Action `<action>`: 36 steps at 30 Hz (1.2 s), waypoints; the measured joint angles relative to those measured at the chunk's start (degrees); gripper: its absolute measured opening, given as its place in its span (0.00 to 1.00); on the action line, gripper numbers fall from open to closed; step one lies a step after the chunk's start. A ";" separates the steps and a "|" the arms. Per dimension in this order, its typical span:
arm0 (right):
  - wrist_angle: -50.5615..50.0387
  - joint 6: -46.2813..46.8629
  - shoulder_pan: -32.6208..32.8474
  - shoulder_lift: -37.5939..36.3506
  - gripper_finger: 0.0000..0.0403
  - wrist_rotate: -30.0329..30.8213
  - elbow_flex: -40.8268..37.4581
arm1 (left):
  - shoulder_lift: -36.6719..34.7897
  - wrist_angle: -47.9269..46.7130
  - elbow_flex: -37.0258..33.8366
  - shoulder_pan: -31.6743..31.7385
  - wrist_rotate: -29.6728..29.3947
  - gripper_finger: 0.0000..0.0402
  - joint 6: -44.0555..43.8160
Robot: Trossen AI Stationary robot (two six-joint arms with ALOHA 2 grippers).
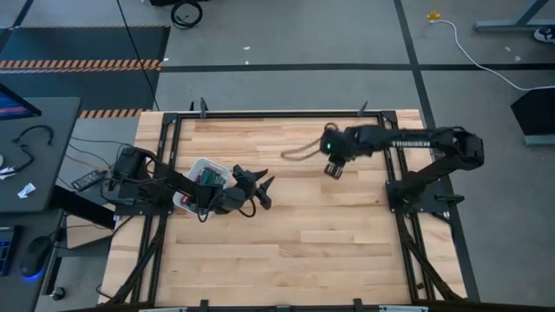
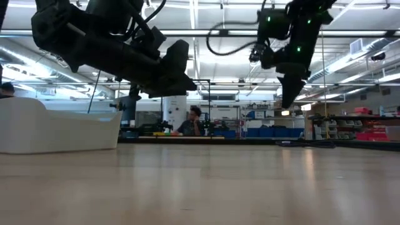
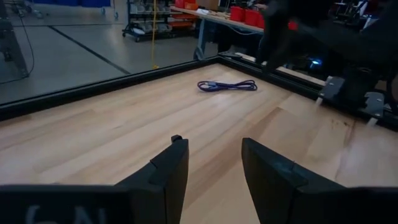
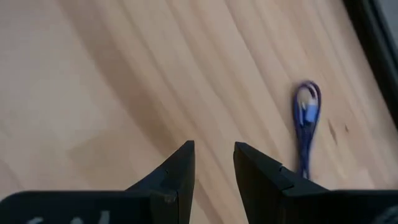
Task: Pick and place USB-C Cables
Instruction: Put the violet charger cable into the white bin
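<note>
A purple USB-C cable bundle (image 1: pixel 303 149) lies flat on the wooden table near its far edge; it also shows in the left wrist view (image 3: pixel 227 85) and the right wrist view (image 4: pixel 306 121). My right gripper (image 1: pixel 334 166) hangs above the table just left of the bundle, pointing down, open with a narrow gap and empty (image 4: pixel 214 155). My left gripper (image 1: pixel 257 186) is open and empty (image 3: pixel 214 162), above the table beside a white bin (image 1: pixel 198 184). Maroon and green cable bits (image 1: pixel 210 178) show in the bin.
A black frame (image 1: pixel 277 114) runs round the table's edges. The white bin (image 2: pixel 56 128) stands at the table's left. Bare wood lies between the two grippers and toward the near edge. A person (image 2: pixel 195 122) sits in the room beyond the table.
</note>
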 joint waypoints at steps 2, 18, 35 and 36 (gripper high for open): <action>-0.76 -3.18 -4.46 0.00 0.29 -2.22 0.00 | 0.00 0.07 0.00 0.00 0.00 0.38 0.05; -2.77 -14.24 -27.77 2.16 0.64 -9.21 0.00 | 0.00 -0.35 0.00 0.00 0.00 0.37 0.41; 4.91 -30.60 -29.64 22.02 0.56 -11.06 -0.23 | 0.00 -0.35 0.00 -1.38 0.00 0.37 -0.19; 4.70 -31.49 -29.76 22.40 0.53 -11.55 0.08 | 0.00 -0.35 0.00 -1.38 0.02 0.37 -0.19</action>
